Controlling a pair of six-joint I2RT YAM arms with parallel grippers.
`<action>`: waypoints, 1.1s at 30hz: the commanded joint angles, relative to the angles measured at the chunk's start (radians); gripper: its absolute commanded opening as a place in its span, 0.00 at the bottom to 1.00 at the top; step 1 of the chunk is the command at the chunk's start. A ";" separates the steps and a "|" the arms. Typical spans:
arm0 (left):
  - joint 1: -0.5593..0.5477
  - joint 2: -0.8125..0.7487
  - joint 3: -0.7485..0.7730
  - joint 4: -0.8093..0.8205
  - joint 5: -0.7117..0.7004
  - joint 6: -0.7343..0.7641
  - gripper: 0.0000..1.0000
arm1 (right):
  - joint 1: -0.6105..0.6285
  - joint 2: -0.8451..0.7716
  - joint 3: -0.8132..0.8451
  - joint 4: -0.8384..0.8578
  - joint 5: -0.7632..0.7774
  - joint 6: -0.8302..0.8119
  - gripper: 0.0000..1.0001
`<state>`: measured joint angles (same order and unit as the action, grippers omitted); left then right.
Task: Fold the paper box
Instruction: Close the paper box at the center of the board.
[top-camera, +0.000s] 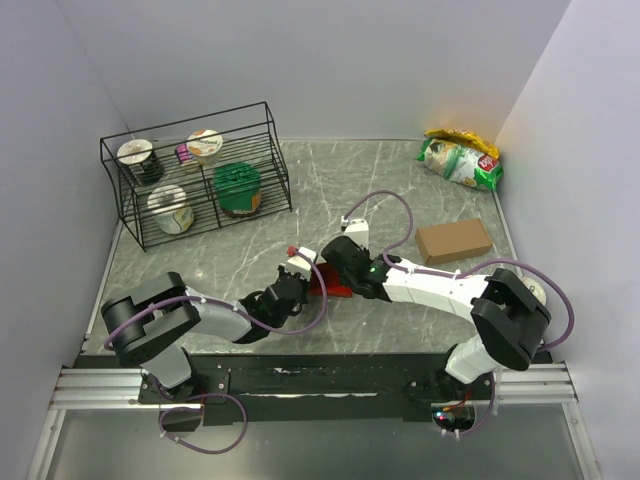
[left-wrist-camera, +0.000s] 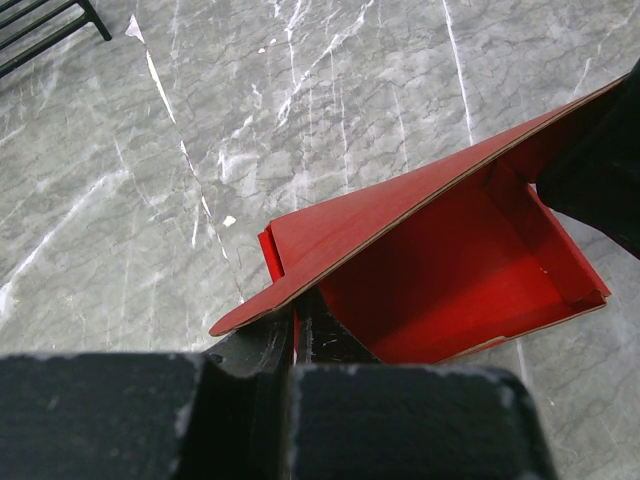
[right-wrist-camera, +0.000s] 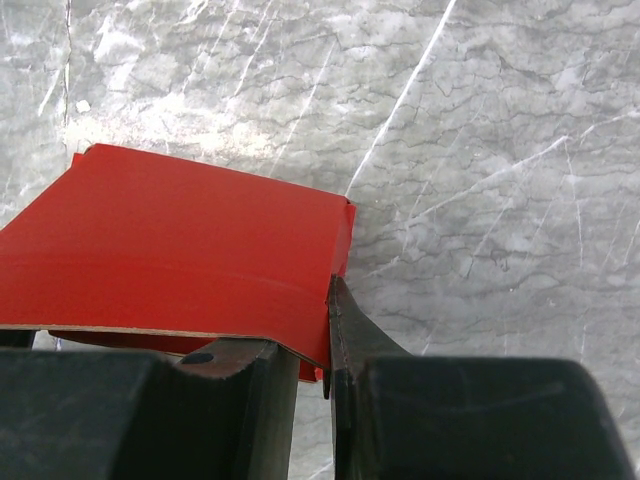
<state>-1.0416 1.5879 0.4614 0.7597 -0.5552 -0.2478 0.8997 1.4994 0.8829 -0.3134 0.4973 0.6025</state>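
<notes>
Your left gripper (left-wrist-camera: 292, 345) is clenched on a thin edge of the red paper box (left-wrist-camera: 450, 270). Your right gripper (right-wrist-camera: 318, 350) is pinching another side. The box is half open, mid-worktop (top-camera: 400, 190), between both grippers.

The paper box (left-wrist-camera: 450, 270) is bright red. The worktop (top-camera: 400, 190) is grey with white streaks. The cardboard box (top-camera: 453, 241) is plain brown. The wire rack (top-camera: 195, 175) is black.
</notes>
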 joint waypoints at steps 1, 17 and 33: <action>-0.063 0.041 -0.004 -0.025 0.308 -0.038 0.01 | 0.050 -0.021 0.093 0.287 -0.258 0.109 0.00; -0.078 -0.017 -0.036 -0.014 0.242 -0.047 0.01 | 0.044 -0.116 0.142 0.086 -0.094 0.010 0.00; -0.078 0.055 0.048 -0.088 0.258 -0.067 0.01 | 0.053 -0.085 -0.067 0.226 -0.059 -0.064 0.00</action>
<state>-1.0706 1.5822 0.4496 0.7670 -0.5205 -0.2718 0.9077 1.4391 0.8867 -0.3447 0.5419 0.5388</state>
